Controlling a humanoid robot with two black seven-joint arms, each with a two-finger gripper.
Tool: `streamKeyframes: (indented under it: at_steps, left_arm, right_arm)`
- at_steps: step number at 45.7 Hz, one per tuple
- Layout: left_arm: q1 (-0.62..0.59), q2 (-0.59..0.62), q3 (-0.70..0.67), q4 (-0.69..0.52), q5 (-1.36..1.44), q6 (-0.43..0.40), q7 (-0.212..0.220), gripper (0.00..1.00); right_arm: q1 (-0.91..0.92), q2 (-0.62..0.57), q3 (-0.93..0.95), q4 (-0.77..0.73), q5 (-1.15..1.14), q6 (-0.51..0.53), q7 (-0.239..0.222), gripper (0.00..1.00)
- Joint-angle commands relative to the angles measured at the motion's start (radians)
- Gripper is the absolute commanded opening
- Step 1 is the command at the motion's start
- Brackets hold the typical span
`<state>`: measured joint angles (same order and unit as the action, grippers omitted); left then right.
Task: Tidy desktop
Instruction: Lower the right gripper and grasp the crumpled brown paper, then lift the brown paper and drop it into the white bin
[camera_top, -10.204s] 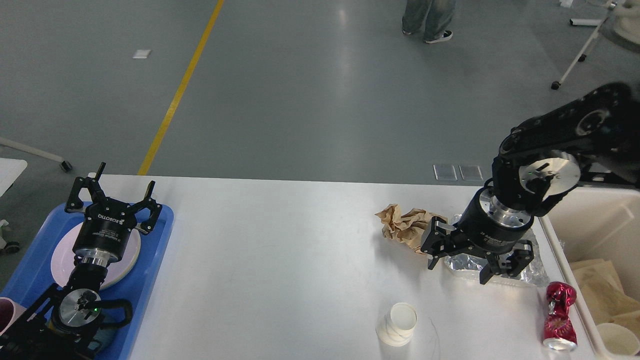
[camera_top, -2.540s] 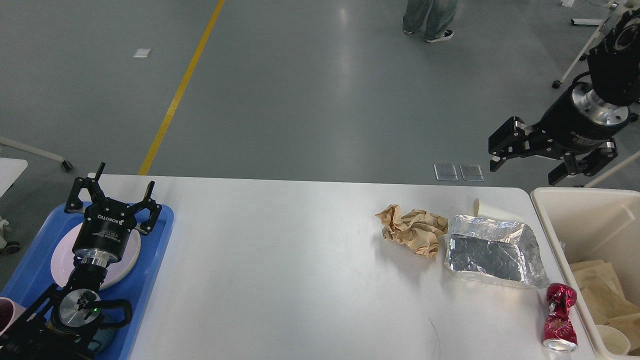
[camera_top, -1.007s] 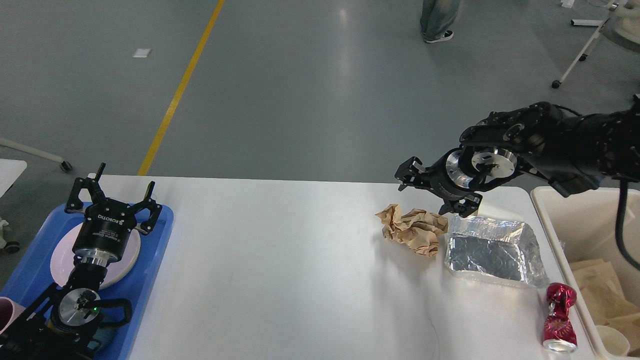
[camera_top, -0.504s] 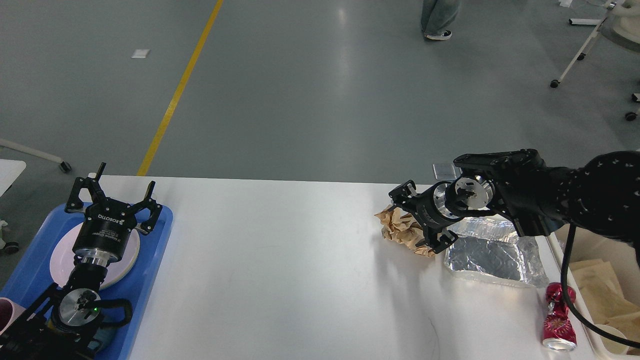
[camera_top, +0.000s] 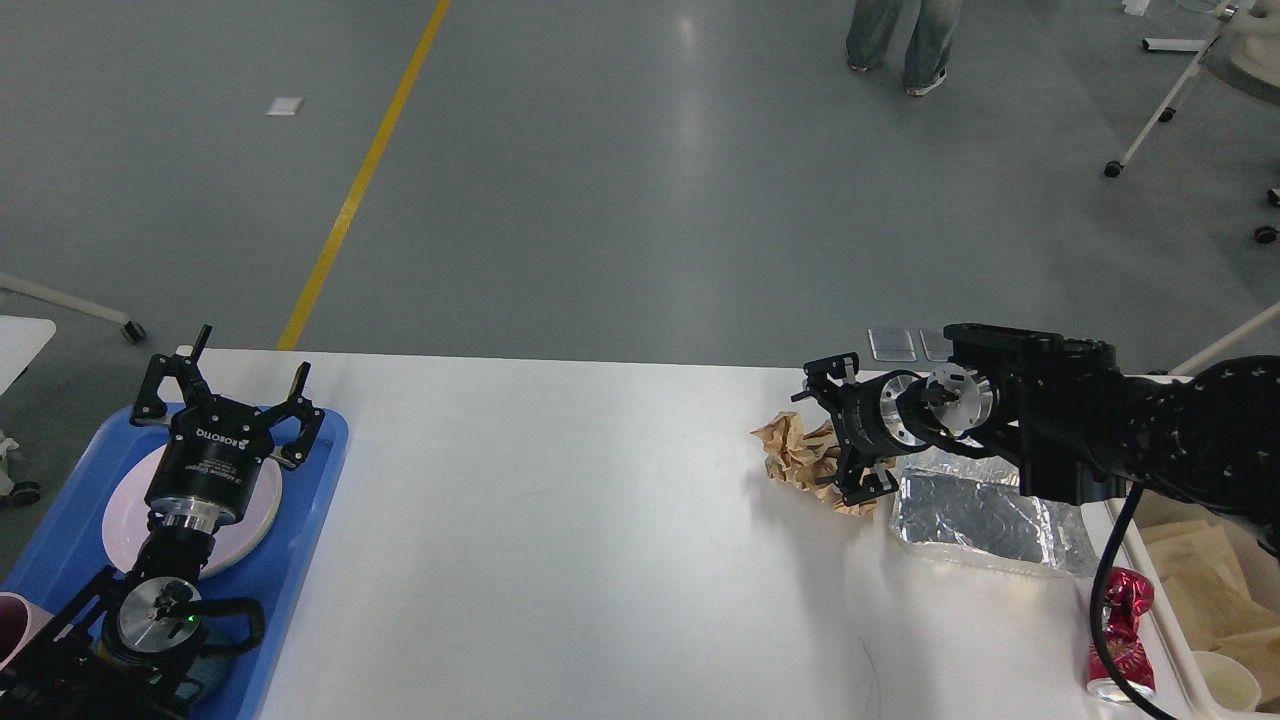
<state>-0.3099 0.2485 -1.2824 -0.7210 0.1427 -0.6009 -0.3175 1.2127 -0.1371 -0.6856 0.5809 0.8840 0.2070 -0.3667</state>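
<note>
Your right hand (camera_top: 843, 430) sits low over the worktop (camera_top: 560, 520) with its fingers spread apart around the crumpled brown paper (camera_top: 800, 458) (just left of the foil tray (camera_top: 985, 515)), while your left hand (camera_top: 222, 398) hangs open above the plate (camera_top: 125, 510) on the blue tray (camera_top: 60, 540).

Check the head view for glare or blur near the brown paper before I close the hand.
Head view: soft glare on the desktop, bright reflections on the foil tray; the crumpled brown paper is sharp, partly hidden by the right hand, which casts a faint shadow.
</note>
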Motion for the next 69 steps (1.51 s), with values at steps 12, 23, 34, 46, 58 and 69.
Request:
streamKeyframes:
  at_steps: [12,23,34,46,58,69]
  left_arm:
    - [0.0,0.0,0.0,0.0,0.0,0.0,0.0,0.96]
    - [0.0,0.0,0.0,0.0,0.0,0.0,0.0,0.96]
    - [0.0,0.0,0.0,-0.002,0.0,0.0,0.0,0.96]
    - [0.0,0.0,0.0,0.0,0.0,0.0,0.0,0.96]
    - [0.0,0.0,0.0,-0.002,0.0,0.0,0.002,0.96]
    - [0.0,0.0,0.0,0.0,0.0,0.0,0.0,0.96]
  right_arm:
    - [-0.128,0.028,0.106,-0.092,-0.019,-0.067,0.005,1.0]
    - [-0.139,0.051,0.106,-0.09,-0.086,-0.072,0.003,0.84]
    - [-0.139,0.06,0.104,-0.078,-0.092,-0.071,0.003,0.02]
    - [-0.108,0.079,0.103,-0.046,-0.134,-0.069,-0.003,0.0]
    - [0.033,0.065,0.084,0.108,-0.201,-0.071,-0.009,0.0]
    - [0.232,0.062,-0.032,0.287,-0.226,-0.064,-0.018,0.0]
